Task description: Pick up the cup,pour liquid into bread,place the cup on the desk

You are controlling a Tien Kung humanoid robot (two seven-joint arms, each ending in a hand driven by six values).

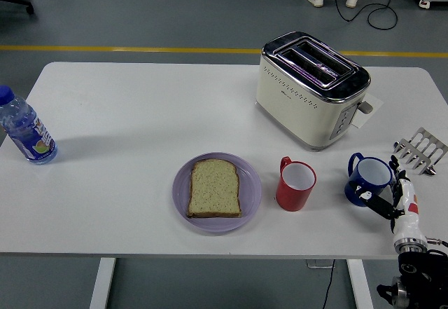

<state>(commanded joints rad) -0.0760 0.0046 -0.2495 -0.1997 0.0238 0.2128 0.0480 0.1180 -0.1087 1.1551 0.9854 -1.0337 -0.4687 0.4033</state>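
A blue cup (pixel 370 175) stands near the table's right front corner, its handle pointing left. My right hand (pixel 389 195) comes up from the lower right corner and wraps the cup's near right side, thumb in front and fingers on the right. A red cup (pixel 296 184) with a white inside stands upright to the left of the blue one. One slice of bread (pixel 214 188) lies on a lilac plate (pixel 253 191) left of the red cup. My left arm is out of view.
A cream toaster (pixel 311 88) stands behind the cups. A small metal rack (pixel 421 150) lies at the table's right edge, close behind my hand. A water bottle (pixel 26 130) stands at the far left. People's feet and cables show on the floor beyond.
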